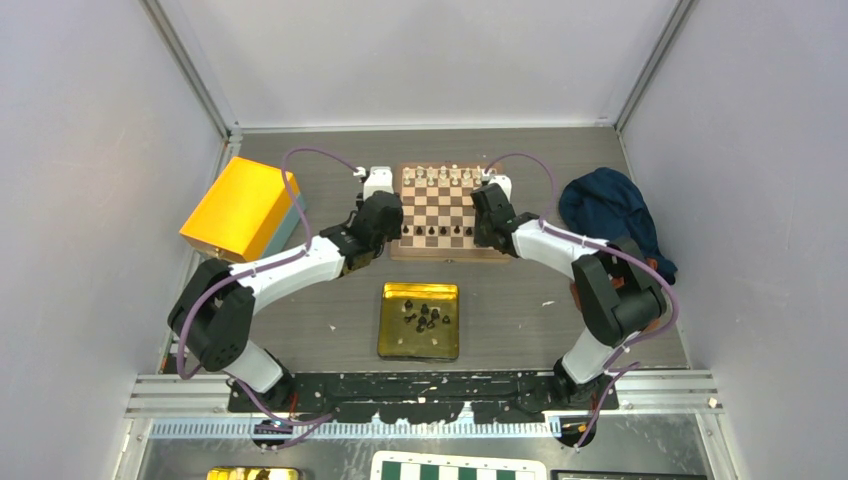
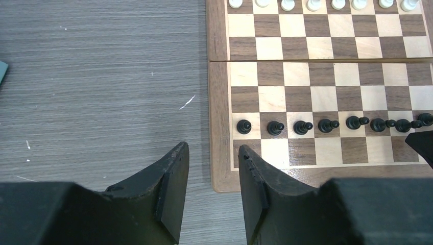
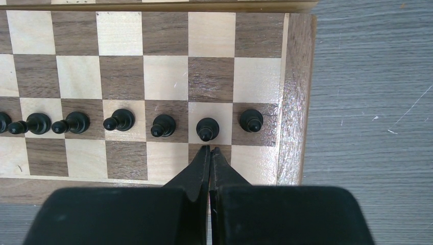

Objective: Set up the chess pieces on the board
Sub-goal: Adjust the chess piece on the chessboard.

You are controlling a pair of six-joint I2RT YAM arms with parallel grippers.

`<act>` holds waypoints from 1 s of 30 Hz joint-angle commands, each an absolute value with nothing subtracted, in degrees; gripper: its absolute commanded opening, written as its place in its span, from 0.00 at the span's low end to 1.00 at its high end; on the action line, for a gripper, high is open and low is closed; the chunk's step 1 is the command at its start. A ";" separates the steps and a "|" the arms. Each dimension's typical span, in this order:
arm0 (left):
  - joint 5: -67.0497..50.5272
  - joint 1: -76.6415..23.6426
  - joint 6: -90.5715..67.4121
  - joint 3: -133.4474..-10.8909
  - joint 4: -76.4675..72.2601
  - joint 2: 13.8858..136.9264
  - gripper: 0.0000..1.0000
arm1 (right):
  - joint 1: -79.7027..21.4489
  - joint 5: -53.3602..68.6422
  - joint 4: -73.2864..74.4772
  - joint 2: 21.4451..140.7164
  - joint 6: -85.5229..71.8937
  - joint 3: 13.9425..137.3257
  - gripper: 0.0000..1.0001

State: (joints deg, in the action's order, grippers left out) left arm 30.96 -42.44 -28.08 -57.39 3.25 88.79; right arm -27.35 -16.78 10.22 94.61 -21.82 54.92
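Chess pieces sit in three places. Eight black pawns stand in a row on the board, one rank in from its near edge. Cream-white pieces line the far side. A small heap of black pieces lies tumbled in a gold tray on the worktop, between the board and the arm bases. The nearest rank is bare, so those tray pieces likely belong there.

Each figure looks tiny, light and rigid, with a smooth turned body, so it should tip or roll at a slight nudge and may slip from a careless pinch. The safest hold is probably across the narrow stem under the head, taken from above with the fingertips alone.

The left hand has its jaws partly apart with nothing between them, and hangs over the board's near-left corner, one finger over the worktop and one over the rim. The right hand is pressed closed and empty. Its tips point at the second pawn from the right, and I cannot tell whether they touch it.
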 commanded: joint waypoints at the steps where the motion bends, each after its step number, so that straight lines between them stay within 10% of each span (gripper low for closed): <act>1: 33.05 -42.72 -27.99 -57.39 0.29 88.19 0.42 | -27.06 -16.79 7.25 95.25 -22.12 57.03 0.01; 30: 33.22 -42.71 -27.62 -56.73 -1.08 88.03 0.41 | -26.42 -16.44 7.45 96.42 -21.26 59.06 0.01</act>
